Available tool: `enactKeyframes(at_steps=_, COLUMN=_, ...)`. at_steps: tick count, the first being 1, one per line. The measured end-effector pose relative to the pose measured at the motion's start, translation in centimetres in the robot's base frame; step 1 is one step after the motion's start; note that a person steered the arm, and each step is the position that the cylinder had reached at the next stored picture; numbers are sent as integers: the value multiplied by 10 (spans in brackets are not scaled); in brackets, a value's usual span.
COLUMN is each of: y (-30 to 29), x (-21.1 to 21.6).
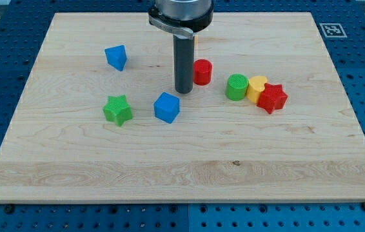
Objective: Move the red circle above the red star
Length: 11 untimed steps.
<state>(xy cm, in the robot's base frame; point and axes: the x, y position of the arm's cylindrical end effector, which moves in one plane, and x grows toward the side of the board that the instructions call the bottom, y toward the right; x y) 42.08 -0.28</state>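
The red circle (202, 71) stands a little above the board's middle. The red star (272, 97) lies to the right of it and lower, touching a yellow block (256, 87). My tip (183, 91) rests on the board just left of the red circle and slightly below it, close to it; I cannot tell if they touch. The rod hides the circle's left edge.
A green circle (236, 87) sits left of the yellow block, touching it. A blue cube (167, 107) lies just below-left of my tip. A green star (118, 109) is further left. Another blue block (116, 57) is at the upper left. The wooden board (182, 174) sits on a blue perforated table.
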Motion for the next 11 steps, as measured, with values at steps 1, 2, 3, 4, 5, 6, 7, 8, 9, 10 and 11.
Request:
enactKeyframes(at_steps=1, y=0, x=-7)
enactKeyframes(at_steps=2, y=-8, x=-25)
enactKeyframes(at_steps=3, y=-16, x=-41)
enactKeyframes(at_steps=4, y=-21, x=-44)
enactKeyframes(at_steps=5, y=-21, x=-41)
enactKeyframes(at_steps=6, y=-20, x=-38)
enactKeyframes(at_steps=7, y=-20, x=-38)
enactKeyframes(at_steps=8, y=-19, x=-38)
enactKeyframes(at_steps=9, y=-10, x=-38)
enactKeyframes(at_steps=10, y=11, x=-38)
enactKeyframes(at_steps=11, y=35, x=-38)
